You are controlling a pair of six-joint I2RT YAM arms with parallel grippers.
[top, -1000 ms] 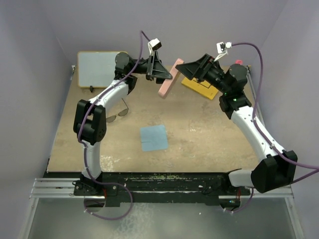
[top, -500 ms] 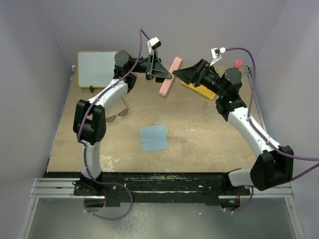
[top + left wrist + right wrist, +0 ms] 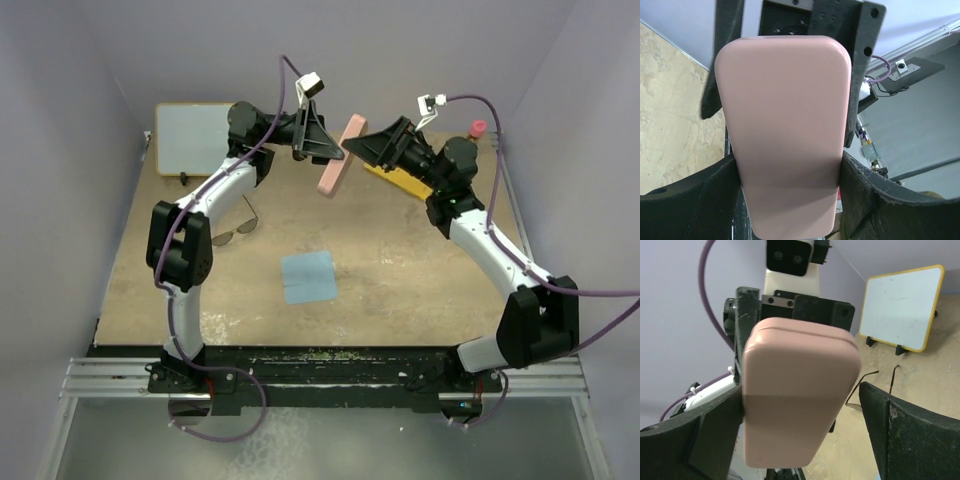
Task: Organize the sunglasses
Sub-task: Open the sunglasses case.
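The sunglasses (image 3: 235, 231), thin black wire frame, lie on the table at the left, by the left arm; they also show in the right wrist view (image 3: 854, 406). My left gripper (image 3: 338, 152) is shut on the closed pink case (image 3: 333, 174) and holds it tilted, high above the back of the table; in the left wrist view the case (image 3: 785, 125) fills the gap between my left gripper's (image 3: 790, 195) fingers. My right gripper (image 3: 357, 143) is open around the case's upper end (image 3: 800, 390). One finger is against the case, the other finger (image 3: 910, 435) stands apart from it.
A light blue cloth (image 3: 308, 277) lies flat mid-table. A whiteboard with a yellow rim (image 3: 195, 138) stands at the back left and also shows in the right wrist view (image 3: 900, 307). A yellow flat object (image 3: 408, 181) lies under the right arm. A red-capped item (image 3: 478, 127) is at the back right.
My right gripper has moved left to the pink case and now has its open fingers around the case's upper end. The left gripper and case have stayed nearly still.
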